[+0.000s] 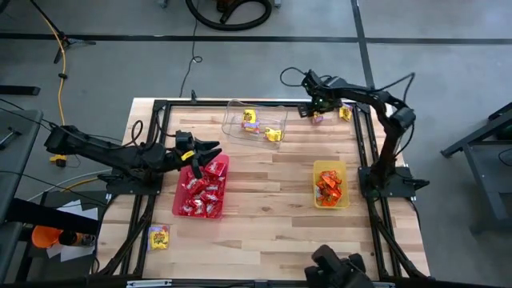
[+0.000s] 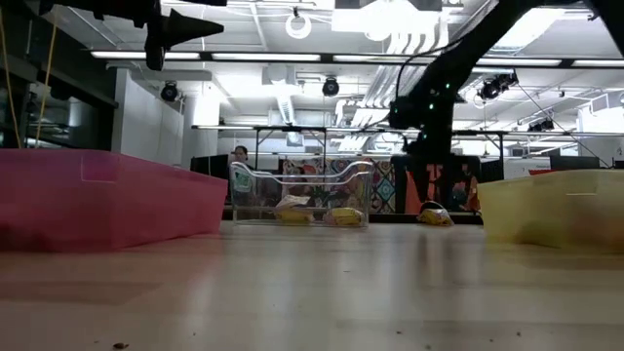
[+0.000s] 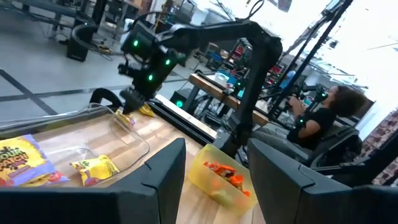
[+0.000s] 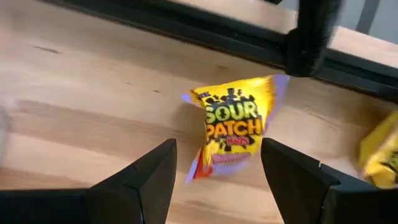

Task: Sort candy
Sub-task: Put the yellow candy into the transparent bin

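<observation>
Tabletop [image 1: 272, 176]: right hand [image 1: 318, 110] over candy [image 4: 235, 127]

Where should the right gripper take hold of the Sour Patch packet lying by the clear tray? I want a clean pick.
Grip the Sour Patch packet across its narrow width, mid-body, coming straight down from above. It lies flat on the table, so only its side edges offer purchase. The right gripper already hangs open over it, one finger on each side; a second yellow packet lies apart.

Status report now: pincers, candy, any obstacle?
Right pincer open above yellow candy packet at far edge. Left pincer open over red tray. No obstacle seen.
</observation>
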